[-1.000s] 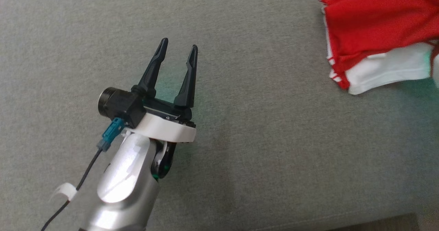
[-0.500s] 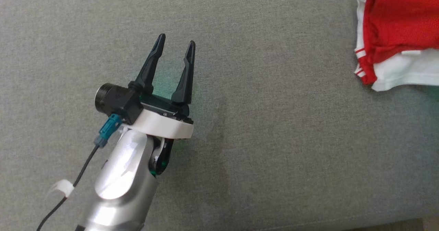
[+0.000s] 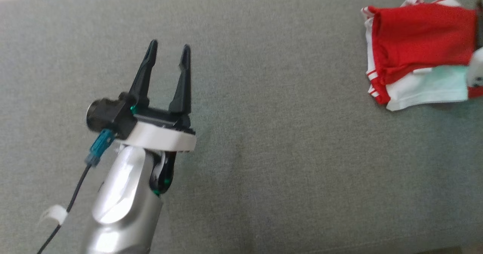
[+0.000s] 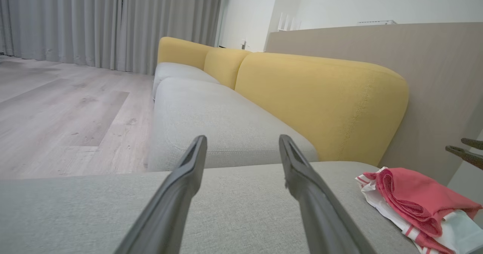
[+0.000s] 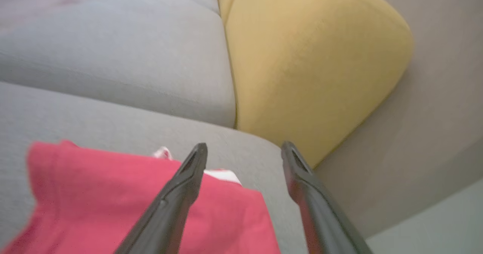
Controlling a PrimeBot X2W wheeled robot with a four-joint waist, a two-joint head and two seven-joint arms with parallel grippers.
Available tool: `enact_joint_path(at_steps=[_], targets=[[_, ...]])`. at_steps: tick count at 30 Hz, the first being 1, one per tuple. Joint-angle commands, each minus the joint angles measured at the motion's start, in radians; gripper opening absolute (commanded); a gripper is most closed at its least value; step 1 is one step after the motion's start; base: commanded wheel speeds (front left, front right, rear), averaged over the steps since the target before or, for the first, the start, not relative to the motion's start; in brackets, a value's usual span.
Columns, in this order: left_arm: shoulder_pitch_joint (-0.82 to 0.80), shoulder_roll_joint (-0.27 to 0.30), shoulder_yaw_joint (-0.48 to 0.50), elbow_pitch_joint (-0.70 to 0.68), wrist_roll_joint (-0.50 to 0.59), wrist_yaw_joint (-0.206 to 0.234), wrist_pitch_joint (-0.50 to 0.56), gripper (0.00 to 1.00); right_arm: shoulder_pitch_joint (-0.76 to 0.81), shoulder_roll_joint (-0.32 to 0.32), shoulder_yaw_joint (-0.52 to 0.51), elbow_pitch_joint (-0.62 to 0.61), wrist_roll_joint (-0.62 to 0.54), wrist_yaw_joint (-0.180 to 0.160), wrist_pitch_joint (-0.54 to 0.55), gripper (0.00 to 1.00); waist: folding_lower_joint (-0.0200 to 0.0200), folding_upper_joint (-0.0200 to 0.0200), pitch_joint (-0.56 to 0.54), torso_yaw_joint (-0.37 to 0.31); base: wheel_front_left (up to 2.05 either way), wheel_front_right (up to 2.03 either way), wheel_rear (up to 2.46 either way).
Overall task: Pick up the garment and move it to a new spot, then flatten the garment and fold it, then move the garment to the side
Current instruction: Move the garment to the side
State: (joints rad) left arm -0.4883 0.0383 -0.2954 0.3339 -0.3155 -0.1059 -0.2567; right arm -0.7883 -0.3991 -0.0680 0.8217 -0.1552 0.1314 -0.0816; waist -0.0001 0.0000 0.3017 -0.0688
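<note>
The garment [image 3: 419, 42] is a red and white piece, folded into a small bundle at the far right of the grey sofa cushion [image 3: 302, 152]. My left gripper [image 3: 168, 50] hovers open over bare cushion well to the garment's left, holding nothing. In the left wrist view the left gripper [image 4: 241, 144] points along the sofa, with the garment [image 4: 415, 201] at the lower right. My right gripper [image 5: 243, 150] stands open just above the garment [image 5: 113, 193], with nothing between its jaws. Its fingers [image 4: 466, 155] show at the right edge of the left wrist view.
A yellow backrest [image 4: 320, 95] runs behind the grey seat, and it rises close ahead of the right gripper as yellow backrest [image 5: 302, 57]. A beige panel [image 4: 434, 76] stands behind it. Wooden floor [image 4: 56, 114] and grey curtains [image 4: 75, 20] lie beyond the sofa's left side.
The right gripper has opened and let go of the garment, which now lies on the cushion. The head camera has shifted. The left gripper has stayed open.
</note>
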Motion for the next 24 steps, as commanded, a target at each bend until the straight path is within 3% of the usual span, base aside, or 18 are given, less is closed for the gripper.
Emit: enact_joint_path(at_steps=[1, 13, 24], targets=[[0.011, 0.012, 0.044, -0.036, 0.009, -0.004, -0.005, 1.00, -0.019, 0.011, 0.019, -0.052, 0.018, -0.001, -0.021, 1.00, 0.0001, 0.0000, -0.038, -0.003, 0.00, 0.00, 0.00], [0.126, 0.012, 0.149, -0.067, 0.006, 0.004, -0.005, 1.00, 0.076, 0.179, 0.078, -0.300, 0.172, -0.001, -0.061, 1.00, 0.0001, 0.0000, -0.178, 0.027, 0.00, 0.00, 0.00], [0.240, 0.012, 0.198, -0.071, -0.013, 0.010, -0.005, 1.00, 0.386, 0.341, 0.068, -0.448, 0.252, -0.001, -0.048, 1.00, 0.0001, 0.0000, -0.244, 0.057, 0.00, 0.00, 0.00]])
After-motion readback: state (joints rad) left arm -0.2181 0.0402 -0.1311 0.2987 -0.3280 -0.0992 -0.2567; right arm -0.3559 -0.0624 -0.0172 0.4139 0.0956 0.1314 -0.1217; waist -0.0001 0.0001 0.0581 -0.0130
